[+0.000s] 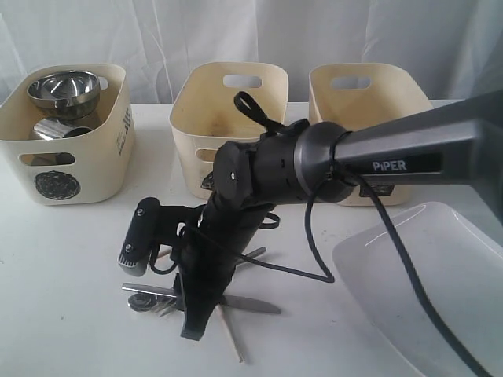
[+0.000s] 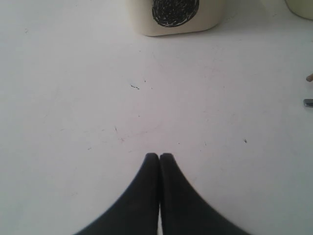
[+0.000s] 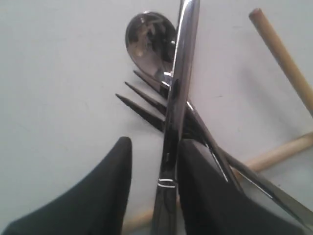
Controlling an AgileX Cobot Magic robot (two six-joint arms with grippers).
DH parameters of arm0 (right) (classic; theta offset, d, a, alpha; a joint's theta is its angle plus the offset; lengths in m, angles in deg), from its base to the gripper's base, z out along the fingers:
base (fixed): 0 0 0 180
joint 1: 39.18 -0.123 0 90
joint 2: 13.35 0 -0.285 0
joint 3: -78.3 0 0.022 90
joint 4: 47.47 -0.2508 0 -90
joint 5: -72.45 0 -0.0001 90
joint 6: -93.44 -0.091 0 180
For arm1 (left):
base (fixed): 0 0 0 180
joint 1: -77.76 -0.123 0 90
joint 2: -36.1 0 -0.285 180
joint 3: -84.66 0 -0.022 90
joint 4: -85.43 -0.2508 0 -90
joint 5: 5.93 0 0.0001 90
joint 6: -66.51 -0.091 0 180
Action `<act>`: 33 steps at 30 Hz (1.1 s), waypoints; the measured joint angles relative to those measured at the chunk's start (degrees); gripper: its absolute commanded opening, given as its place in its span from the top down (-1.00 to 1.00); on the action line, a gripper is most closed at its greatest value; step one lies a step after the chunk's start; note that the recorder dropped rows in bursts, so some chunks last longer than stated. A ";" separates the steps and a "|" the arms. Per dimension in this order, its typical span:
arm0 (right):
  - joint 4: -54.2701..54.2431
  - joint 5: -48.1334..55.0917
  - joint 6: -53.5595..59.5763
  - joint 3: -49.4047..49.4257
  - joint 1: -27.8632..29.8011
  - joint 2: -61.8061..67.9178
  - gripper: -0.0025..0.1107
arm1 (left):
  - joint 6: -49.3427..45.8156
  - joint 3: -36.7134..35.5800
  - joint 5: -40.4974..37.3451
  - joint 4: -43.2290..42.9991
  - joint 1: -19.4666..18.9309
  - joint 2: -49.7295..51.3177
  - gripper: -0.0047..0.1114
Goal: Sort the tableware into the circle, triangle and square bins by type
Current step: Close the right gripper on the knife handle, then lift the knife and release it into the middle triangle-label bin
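A steel knife lies across a fork and a spoon, with wooden chopsticks under and beside them. My right gripper is open and straddles the knife, which rests against one finger. In the exterior view the right gripper points down onto this cutlery pile, where the knife and a chopstick stick out. My left gripper is shut and empty over bare table. A steel bowl and mug sit in the circle bin. The white plate lies front right.
Two more cream bins stand at the back, one in the middle and one to the right. The right arm's black cable loops down beside the cutlery. The left wrist view shows the circle bin ahead.
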 measured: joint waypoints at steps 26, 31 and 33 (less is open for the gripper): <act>2.30 -1.64 -2.90 0.07 0.00 1.15 0.96 | 0.00 0.00 0.00 0.00 0.00 0.00 0.92; 2.67 -1.64 -3.15 0.07 0.00 -3.10 0.96 | 0.00 0.00 0.00 0.00 0.00 0.00 0.92; 2.81 -1.80 -4.19 0.07 0.00 -4.77 0.96 | 0.00 0.00 0.00 0.00 0.00 0.00 0.92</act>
